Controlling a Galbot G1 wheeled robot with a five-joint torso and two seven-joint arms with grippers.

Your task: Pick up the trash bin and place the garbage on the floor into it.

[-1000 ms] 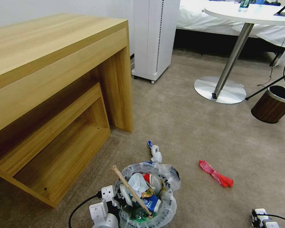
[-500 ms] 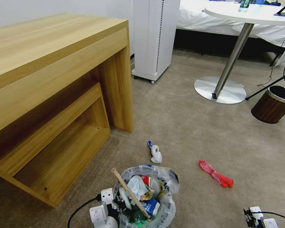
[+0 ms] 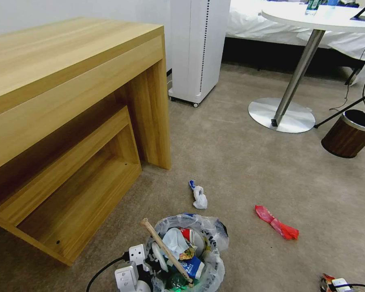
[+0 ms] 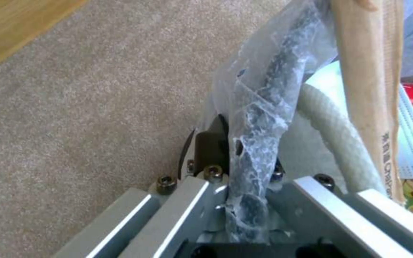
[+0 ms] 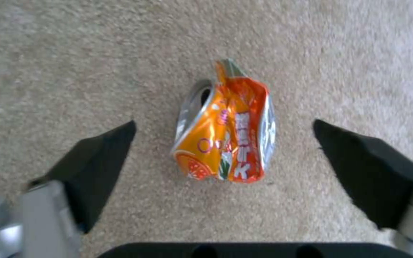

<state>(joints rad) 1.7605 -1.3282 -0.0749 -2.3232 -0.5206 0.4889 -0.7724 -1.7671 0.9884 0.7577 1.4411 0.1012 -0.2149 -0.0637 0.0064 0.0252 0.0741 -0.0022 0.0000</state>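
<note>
Open carpet [image 3: 239, 162] stretches ahead of the trash bin [image 3: 213, 259], with bare floor all round the white wad [image 3: 199, 197] and the red wrapper [image 3: 276, 222], which lie well apart. The wooden desk [image 3: 69, 105] walls off the left; its leg stands near the wad. A wooden stick [image 3: 166, 251] juts slantwise from the bin's mouth, narrowing the way in. Far right, the table base [image 3: 282, 114] and brown bin [image 3: 350, 134] stand clear. The right gripper [image 5: 223, 143] is spread wide, with carpet free on both sides of the crushed orange can [image 5: 226, 125].
</note>
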